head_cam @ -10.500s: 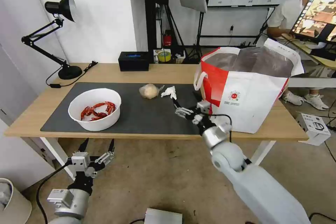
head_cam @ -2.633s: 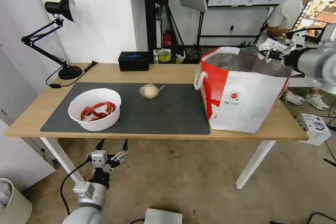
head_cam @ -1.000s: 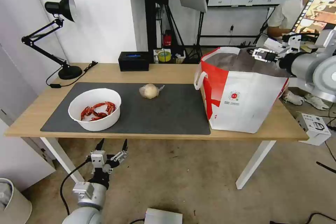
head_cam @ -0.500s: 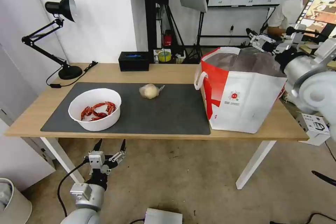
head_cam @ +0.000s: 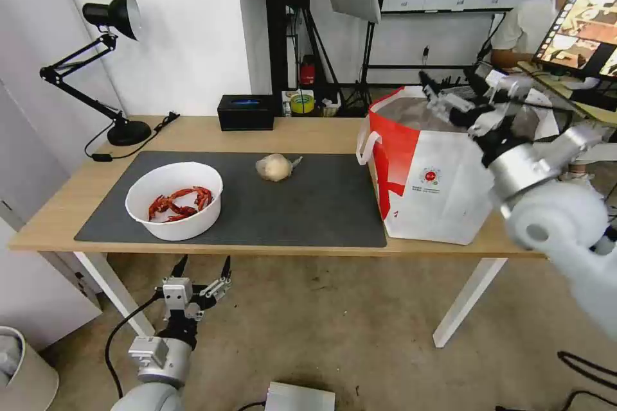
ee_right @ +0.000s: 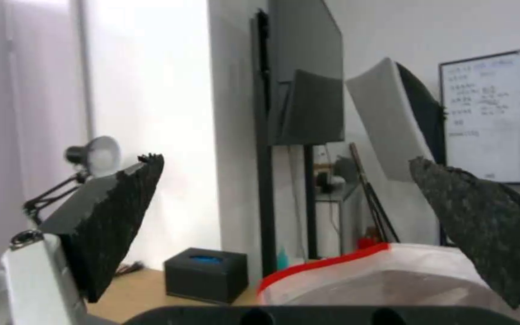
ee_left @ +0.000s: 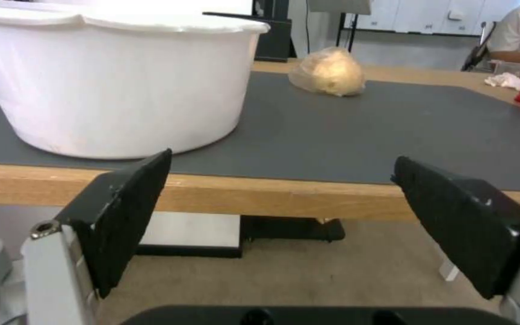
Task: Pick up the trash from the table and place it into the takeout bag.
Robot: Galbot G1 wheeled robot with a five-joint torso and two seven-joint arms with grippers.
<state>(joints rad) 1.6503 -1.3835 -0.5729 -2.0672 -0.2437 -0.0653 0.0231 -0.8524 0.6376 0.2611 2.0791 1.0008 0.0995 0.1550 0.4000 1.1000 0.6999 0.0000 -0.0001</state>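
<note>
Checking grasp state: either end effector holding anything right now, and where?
Nothing held. Right end effector is open and empty above the takeout bag; left end effector is open in front of the table.

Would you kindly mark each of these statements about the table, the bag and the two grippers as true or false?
1. The right gripper is open above the takeout bag. True.
2. The white bowl is empty. False: it holds red crayfish shells.
3. The left gripper grips the wrapped lump. False: it is open in front of the table edge.
4. The wrapped lump lies on the dark mat. True.
5. The black tissue box is inside the bag. False: it stands at the table's far edge.
</note>
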